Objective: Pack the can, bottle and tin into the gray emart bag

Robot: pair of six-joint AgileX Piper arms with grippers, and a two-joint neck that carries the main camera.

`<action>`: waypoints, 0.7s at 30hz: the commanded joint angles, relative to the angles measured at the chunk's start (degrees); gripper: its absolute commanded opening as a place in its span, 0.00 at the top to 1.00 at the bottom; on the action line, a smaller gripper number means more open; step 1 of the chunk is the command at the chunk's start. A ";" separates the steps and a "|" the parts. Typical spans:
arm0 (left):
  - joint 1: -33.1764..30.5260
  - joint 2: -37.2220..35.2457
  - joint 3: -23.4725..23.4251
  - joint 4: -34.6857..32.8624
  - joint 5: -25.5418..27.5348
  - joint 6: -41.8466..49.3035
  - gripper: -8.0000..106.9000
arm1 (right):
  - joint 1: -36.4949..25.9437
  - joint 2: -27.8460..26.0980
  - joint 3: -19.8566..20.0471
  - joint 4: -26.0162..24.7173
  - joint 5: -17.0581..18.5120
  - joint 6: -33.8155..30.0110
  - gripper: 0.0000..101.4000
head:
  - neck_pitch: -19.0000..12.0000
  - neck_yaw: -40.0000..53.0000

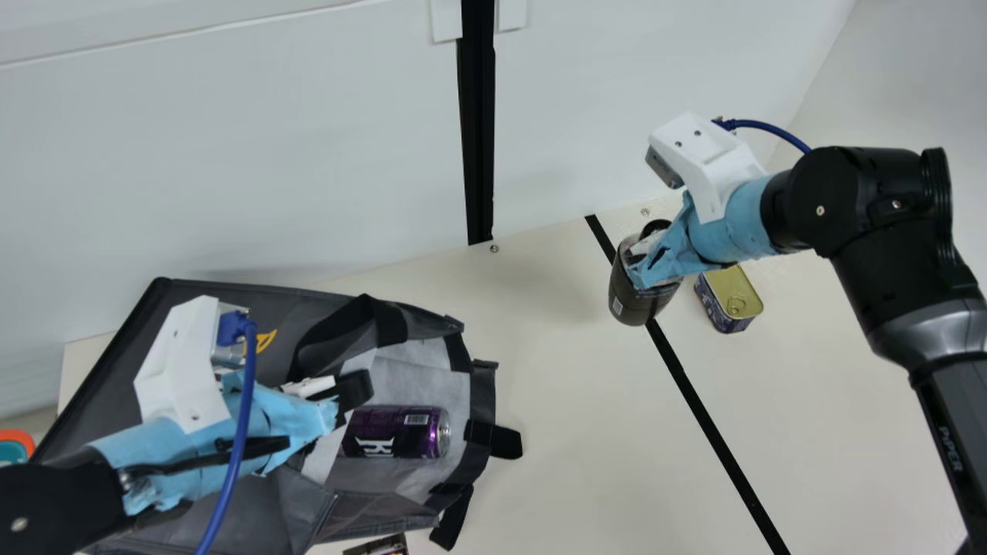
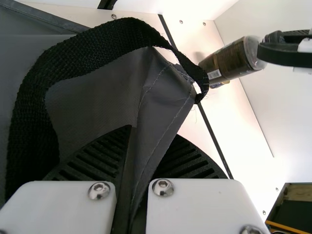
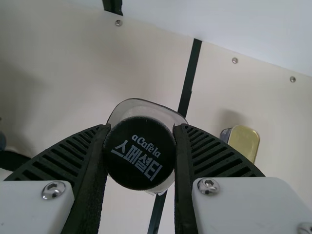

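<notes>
In the main view my left gripper (image 1: 351, 389) is at the edge of the gray bag (image 1: 254, 493), which lies on its side, mouth facing right. The purple can (image 1: 395, 432) lies inside. In the left wrist view my left gripper (image 2: 132, 161) is shut on a fold of the bag (image 2: 92, 102). My right gripper (image 1: 651, 239) is at the top of the dark bottle (image 1: 640, 304). Seen from the right wrist, my right gripper (image 3: 140, 151) is shut on the bottle's black cap (image 3: 140, 170). The tin (image 1: 731, 297) stands beside the bottle, to its right.
A black tape line (image 1: 713, 420) crosses the cream table (image 1: 570, 432) under the bottle. A white wall (image 1: 231, 154) borders the table's far side. A small dark printed item (image 1: 378, 546) lies at the near edge, and an orange-rimmed object (image 1: 15, 445) is at the far left.
</notes>
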 commanded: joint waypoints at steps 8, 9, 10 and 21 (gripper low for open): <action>0.00 0.00 0.00 0.00 0.00 0.00 0.84 | 1.26 -3.62 4.02 1.65 0.94 -4.31 1.00 | -1.30 -0.14; 0.00 0.00 0.00 0.00 0.00 0.00 0.84 | 1.45 -4.00 4.46 1.85 1.06 -4.70 1.00 | -1.30 -0.14; 0.00 0.00 0.00 0.00 0.00 0.00 0.84 | 1.65 -4.38 4.89 2.02 1.18 -5.04 1.00 | -1.30 -0.14; 0.00 0.00 0.00 0.00 0.00 0.00 0.84 | 4.22 -8.13 9.31 4.34 3.01 -7.88 1.00 | -1.30 -0.14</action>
